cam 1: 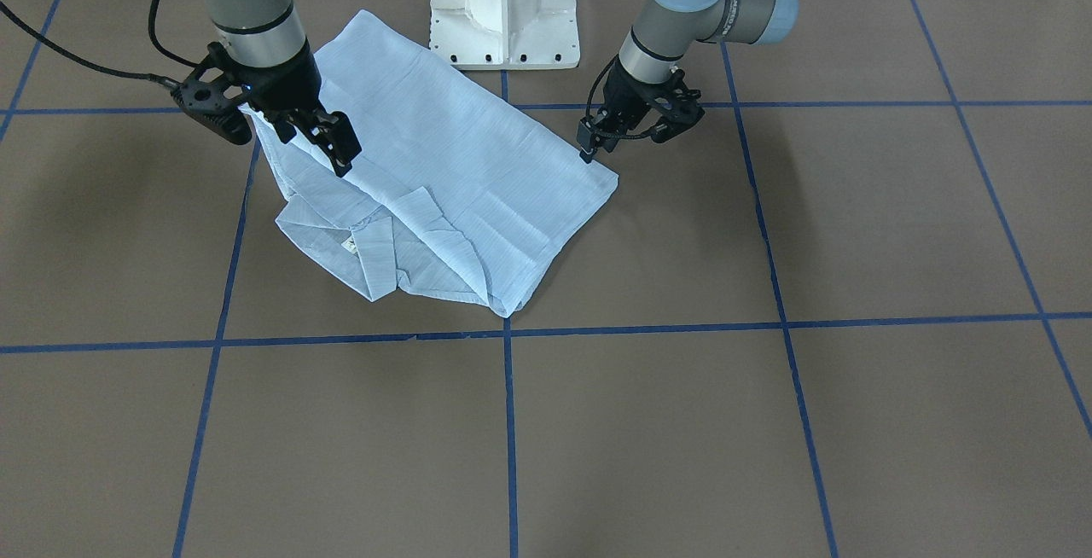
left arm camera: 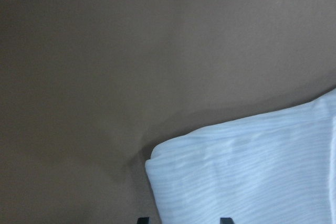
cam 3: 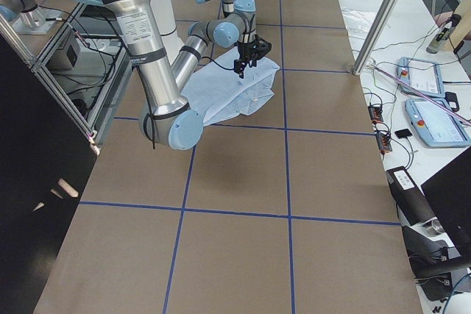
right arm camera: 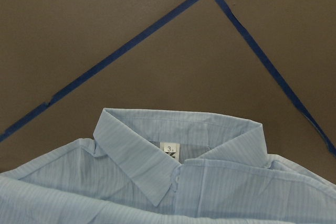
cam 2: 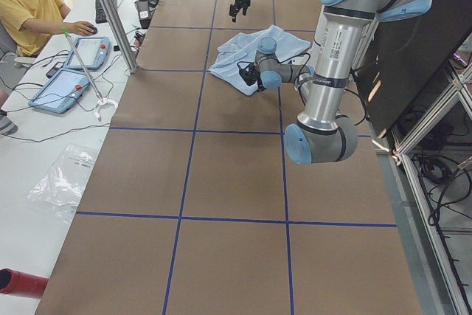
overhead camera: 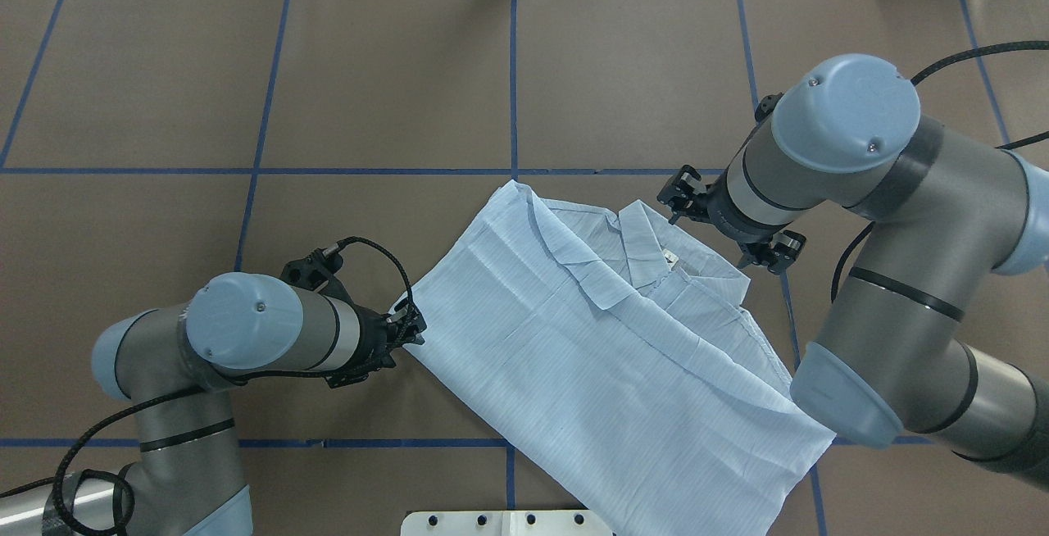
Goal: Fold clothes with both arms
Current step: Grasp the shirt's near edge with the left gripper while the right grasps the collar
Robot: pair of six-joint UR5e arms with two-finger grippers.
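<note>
You see the shirt on the desk before the base, left hand at its corner, right hand over its collar end.

Brown table gridded with blue tape; white side bench holds tablets.

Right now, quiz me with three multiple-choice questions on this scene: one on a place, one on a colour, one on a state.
1. The collar of the light blue striped button-up shirt lies nearest: A the right gripper; B the white pedestal base; C a person's hand.
2. The tape lines on the brown table are: A red; B blue; C white.
3. The left gripper's fingertips are: A apart; B pressed together; C hidden everywhere.
Answers: 1 A, the collar lies just beside it. 2 B, every exterior view shows blue lines. 3 A, the left wrist view shows both tips apart.
</note>
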